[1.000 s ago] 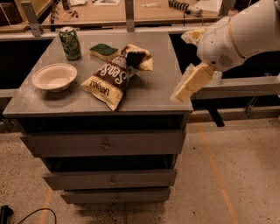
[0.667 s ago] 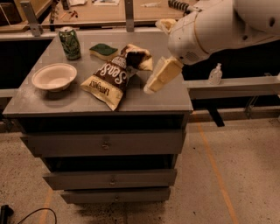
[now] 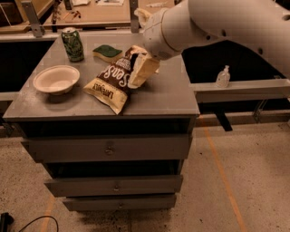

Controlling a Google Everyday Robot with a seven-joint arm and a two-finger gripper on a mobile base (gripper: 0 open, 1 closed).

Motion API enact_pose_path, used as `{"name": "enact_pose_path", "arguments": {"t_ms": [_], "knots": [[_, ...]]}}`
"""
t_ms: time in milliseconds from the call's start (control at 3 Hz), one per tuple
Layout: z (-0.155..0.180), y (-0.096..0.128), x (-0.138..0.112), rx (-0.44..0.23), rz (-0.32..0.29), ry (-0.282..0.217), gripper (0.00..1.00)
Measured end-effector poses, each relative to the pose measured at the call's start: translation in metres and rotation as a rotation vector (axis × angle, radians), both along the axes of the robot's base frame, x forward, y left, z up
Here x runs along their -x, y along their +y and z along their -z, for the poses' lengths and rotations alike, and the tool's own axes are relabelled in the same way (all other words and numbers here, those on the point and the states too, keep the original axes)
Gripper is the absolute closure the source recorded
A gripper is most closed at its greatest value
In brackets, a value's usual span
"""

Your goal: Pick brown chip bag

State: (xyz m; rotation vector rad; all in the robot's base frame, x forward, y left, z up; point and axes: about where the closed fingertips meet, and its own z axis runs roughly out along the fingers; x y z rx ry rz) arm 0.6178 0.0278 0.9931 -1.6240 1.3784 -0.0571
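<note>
Gripper over brown chip bag on grey cabinet top, workbench behind

We see a grey cabinet with three drawer fronts stacked below its top. On the top, a green can stands upright at the back left. A green-topped yellow sponge lies just right of it, and a white bowl sits near the left front. The gripper hangs over the top, right of the sponge. A small clear bottle stands on a grey ledge to the right. Behind, we see a wooden table. An orange line crosses the speckled floor, and a black cable lies at the lower left.
</note>
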Motion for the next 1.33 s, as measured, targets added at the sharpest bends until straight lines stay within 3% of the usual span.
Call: {"name": "enact_pose_path", "arguments": {"t_ms": [667,1000,1333], "knots": [[0.046,0.026,-0.014,0.061,-0.096,0.065,0.00],[0.076,0.035,-0.024,0.142,-0.128,0.084,0.00],[0.096,0.042,-0.037,0.167,-0.136,0.089,0.18]]}}
